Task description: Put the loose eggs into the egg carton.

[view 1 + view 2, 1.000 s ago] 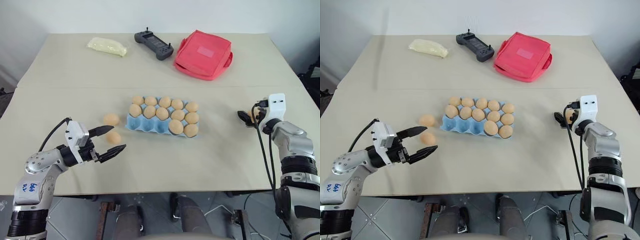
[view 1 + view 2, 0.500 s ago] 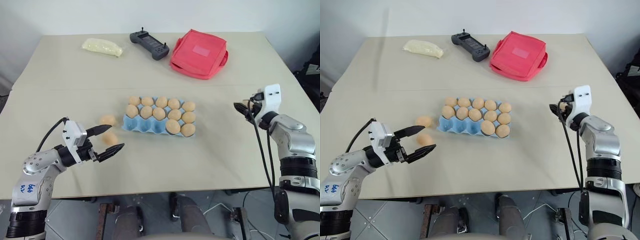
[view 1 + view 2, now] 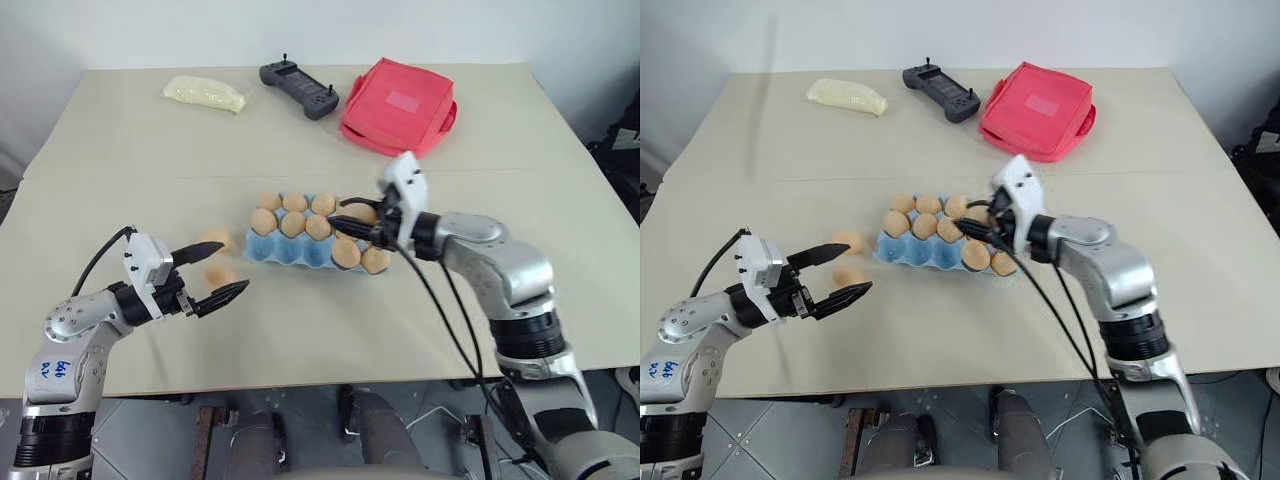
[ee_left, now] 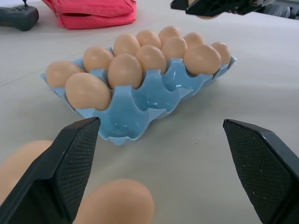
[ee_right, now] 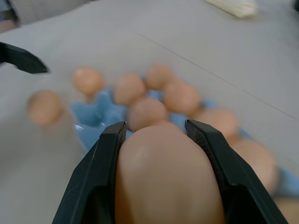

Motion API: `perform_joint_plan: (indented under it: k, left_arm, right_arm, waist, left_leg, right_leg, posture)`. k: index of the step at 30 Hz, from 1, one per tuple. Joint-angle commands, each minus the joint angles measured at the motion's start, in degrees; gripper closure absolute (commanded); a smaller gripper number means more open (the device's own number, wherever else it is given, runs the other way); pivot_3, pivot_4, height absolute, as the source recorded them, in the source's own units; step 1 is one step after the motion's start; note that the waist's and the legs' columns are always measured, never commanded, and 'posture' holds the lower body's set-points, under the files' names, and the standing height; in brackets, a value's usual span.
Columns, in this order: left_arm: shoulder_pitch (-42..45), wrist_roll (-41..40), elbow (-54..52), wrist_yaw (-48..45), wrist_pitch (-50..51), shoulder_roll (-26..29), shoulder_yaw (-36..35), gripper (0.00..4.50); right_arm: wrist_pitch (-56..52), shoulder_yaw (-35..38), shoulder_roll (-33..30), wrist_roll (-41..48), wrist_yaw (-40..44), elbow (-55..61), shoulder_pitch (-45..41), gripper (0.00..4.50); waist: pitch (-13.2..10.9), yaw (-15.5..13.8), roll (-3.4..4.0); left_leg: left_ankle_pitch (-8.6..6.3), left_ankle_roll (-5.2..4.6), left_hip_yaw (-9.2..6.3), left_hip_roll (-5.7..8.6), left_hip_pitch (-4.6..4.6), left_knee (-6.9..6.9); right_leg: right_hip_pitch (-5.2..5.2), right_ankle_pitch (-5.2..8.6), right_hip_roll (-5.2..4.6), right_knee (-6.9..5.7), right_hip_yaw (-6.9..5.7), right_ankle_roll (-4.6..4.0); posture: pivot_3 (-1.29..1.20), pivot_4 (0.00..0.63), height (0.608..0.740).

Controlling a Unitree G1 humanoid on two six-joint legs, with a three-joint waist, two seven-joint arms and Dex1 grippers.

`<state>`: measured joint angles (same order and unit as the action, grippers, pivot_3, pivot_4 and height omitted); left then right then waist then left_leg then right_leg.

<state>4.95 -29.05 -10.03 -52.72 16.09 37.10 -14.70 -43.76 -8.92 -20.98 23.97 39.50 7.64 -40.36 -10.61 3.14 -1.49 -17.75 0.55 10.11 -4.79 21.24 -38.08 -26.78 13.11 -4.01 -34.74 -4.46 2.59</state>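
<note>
r gripper [image 3: 350,222] clamped on an egg [image 5: 166,182], held over the egg carton [image 3: 300,252] mid-table, prob to drop it in a free near-left cup. l gripper [image 3: 218,271] spread wide, empty, held up by two loose eggs [image 3: 219,273] just left of carton, set for next pick. r wrist view shows the held egg betw the fingers; l wrist view shows the vacant near cups.

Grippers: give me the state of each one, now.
Left gripper: open, holding nothing.
Right gripper: closed on an egg, over the egg carton.
</note>
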Motion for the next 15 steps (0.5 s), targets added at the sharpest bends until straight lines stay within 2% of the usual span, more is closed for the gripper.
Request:
perform_joint_plan:
  k: [1, 14, 15]
  left_arm:
    - [-0.4, -0.5, -0.9, 0.2, -0.8, 0.7, -1.7, 0.0]
    - [-3.9, -0.5, -3.4, 2.2, -1.6, 0.7, -4.6, 0.0]
    - [-4.0, -0.5, -3.6, 2.4, -1.6, 0.8, -4.7, 0.0]
  right_arm:
    - [2.0, -2.1, 2.0, -0.8, 0.9, -0.1, -2.0, 2.83]
    - [7.5, -7.3, 6.1, -5.7, 2.0, -7.6, -1.9, 2.83]
    - [7.9, -7.3, 6.4, -6.0, 2.1, -8.0, -1.9, 2.5]
  waist:
    - [0.0, 0.0, -0.01]
    - [0.0, 0.2, -0.01]
    - [0.0, 0.1, -0.01]
  left_leg:
    - [0.0, 0.0, 0.0, 0.0, 0.01, 0.0]
    - [-0.03, 0.0, 0.04, 0.0, 0.0, 0.0]
    - [-0.02, 0.0, 0.04, 0.0, 0.0, 0.0]
  right_leg:
    - [0.0, 0.0, 0.0, 0.01, -0.01, 0.0]
    - [-0.03, 0.0, -0.06, -0.01, -0.03, -0.01]
    - [-0.04, 0.01, -0.06, -0.03, -0.04, -0.01]
  posture:
    - [0.0, 0.15, 0.74]
    - [0.0, 0.15, 0.74]
    - [0.0, 0.15, 0.74]
